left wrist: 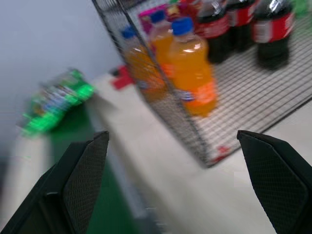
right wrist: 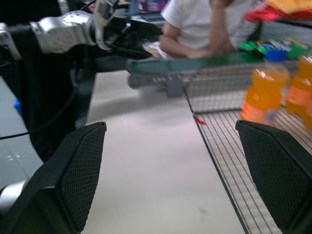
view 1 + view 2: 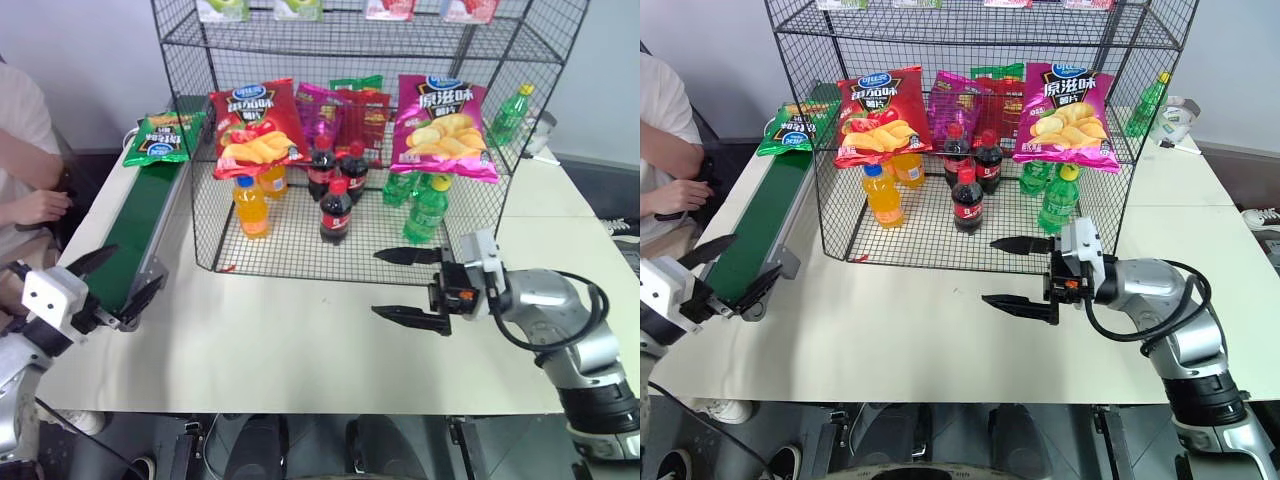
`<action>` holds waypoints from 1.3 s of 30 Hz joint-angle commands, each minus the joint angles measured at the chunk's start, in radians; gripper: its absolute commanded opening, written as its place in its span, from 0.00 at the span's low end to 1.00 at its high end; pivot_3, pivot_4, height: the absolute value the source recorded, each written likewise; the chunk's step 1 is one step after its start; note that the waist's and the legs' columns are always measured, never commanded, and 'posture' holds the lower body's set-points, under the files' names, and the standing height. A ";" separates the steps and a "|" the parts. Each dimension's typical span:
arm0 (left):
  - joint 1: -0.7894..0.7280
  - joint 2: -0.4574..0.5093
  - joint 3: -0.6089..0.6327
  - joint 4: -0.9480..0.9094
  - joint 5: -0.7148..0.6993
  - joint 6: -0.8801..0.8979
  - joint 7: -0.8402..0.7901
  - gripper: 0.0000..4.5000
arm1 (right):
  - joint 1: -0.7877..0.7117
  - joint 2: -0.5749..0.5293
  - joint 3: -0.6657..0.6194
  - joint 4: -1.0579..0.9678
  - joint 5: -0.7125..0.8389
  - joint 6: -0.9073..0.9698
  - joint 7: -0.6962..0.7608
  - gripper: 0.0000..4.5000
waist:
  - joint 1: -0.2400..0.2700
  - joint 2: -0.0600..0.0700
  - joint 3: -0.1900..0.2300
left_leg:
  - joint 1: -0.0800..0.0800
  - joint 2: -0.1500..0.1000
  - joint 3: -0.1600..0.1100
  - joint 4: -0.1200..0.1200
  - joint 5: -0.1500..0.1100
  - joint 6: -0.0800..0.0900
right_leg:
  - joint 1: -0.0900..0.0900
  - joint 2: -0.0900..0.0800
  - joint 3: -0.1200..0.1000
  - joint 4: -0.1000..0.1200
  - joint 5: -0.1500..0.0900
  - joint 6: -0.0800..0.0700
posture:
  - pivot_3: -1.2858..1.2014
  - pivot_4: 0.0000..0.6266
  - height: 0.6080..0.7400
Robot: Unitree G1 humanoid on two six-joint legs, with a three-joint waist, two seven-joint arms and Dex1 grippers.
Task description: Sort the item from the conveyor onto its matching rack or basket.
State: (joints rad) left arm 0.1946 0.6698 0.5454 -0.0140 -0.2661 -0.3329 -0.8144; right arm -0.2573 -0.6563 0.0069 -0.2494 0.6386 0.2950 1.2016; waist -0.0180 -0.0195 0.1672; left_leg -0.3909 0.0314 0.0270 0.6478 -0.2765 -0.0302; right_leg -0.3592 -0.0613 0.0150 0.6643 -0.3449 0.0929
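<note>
Both grippers, left (image 3: 118, 282) and right (image 3: 409, 285), gape wide and hold nothing. Upper left of the frame, the green bag (image 3: 163, 137) lies on the conveyor's (image 3: 135, 235) far end. It looks light, puffy, slippery; I'd pinch a crimped edge.

Green crisp bag (image 1: 56, 100) blurred (lettering unreadable), rack (image 3: 180, 130) top cut off

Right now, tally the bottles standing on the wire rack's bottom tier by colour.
Orange bottles: 3
Dark cola bottles: 3
Green bottles: 2
Total: 8
</note>
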 commanded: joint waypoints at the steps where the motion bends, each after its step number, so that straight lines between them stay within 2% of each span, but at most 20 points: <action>1: 0.073 0.014 0.090 0.017 0.167 -0.220 0.092 1.00 | -0.010 -0.005 0.008 0.011 -0.004 -0.001 0.035 0.98 | -0.001 0.000 0.000 | 0.000 0.000 0.000 0.000 0.000 0.000 | 0.000 0.000 0.000 0.000 0.000 0.000 | 0.52 0.24 0.99; 4: 0.155 0.030 0.130 0.055 0.309 -0.376 0.158 1.00 | -0.022 0.007 0.015 0.030 -0.016 -0.012 0.036 0.98 | -0.001 0.000 0.000 | -0.001 0.000 0.000 -0.001 0.000 0.001 | -0.001 0.000 0.000 -0.001 0.000 0.000 | 0.52 0.24 0.99; 9: 0.240 0.045 0.199 0.113 0.485 -0.520 0.303 1.00 | -0.041 0.025 0.038 0.057 -0.046 -0.029 0.055 0.98 | -0.001 0.000 0.000 | 0.000 0.000 0.000 -0.001 0.000 0.001 | -0.001 -0.001 0.000 0.000 0.000 0.000 | 0.52 0.24 0.99; 17: 0.276 0.049 0.217 0.197 0.741 -0.532 0.599 1.00 | -0.063 0.064 0.079 0.033 -0.040 -0.003 0.065 0.98 | -0.002 0.000 0.000 | -0.001 0.000 0.000 -0.001 0.000 0.001 | -0.001 -0.002 0.000 0.000 0.000 -0.001 | 0.52 0.24 0.99; 20: 0.279 0.057 0.190 0.219 0.815 -0.523 0.693 1.00 | -0.085 0.096 0.103 0.069 -0.104 -0.054 0.036 0.98 | -0.004 0.000 0.000 | -0.001 0.000 0.000 -0.001 -0.001 0.001 | -0.001 -0.002 0.000 0.000 0.000 -0.001 | 0.52 0.24 0.99; 28: 0.318 0.082 0.141 0.242 0.862 -0.492 0.813 1.00 | -0.094 0.121 0.103 0.079 -0.119 -0.047 0.002 0.98 | -0.005 0.000 0.000 | -0.002 0.000 0.001 -0.002 -0.001 0.001 | -0.003 -0.002 0.000 0.000 0.000 -0.001 | 0.52 0.24 0.99; 39: 0.324 0.146 0.059 0.282 0.856 -0.456 0.877 1.00 | -0.082 0.120 0.113 0.042 -0.133 -0.047 -0.017 0.98 | -0.008 0.000 0.000 | -0.002 0.000 0.001 -0.002 -0.001 0.000 | -0.003 -0.003 0.000 0.001 0.000 -0.001 | 0.52 0.24 0.99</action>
State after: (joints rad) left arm 0.5081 0.7949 0.6000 0.2747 0.6017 -0.7936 0.0421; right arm -0.3398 -0.5380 0.1171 -0.1664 0.5108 0.2561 1.1903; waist -0.0261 -0.0199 0.1667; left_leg -0.3925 0.0316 0.0276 0.6454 -0.2771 -0.0298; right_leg -0.3626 -0.0639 0.0149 0.6649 -0.3448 0.0920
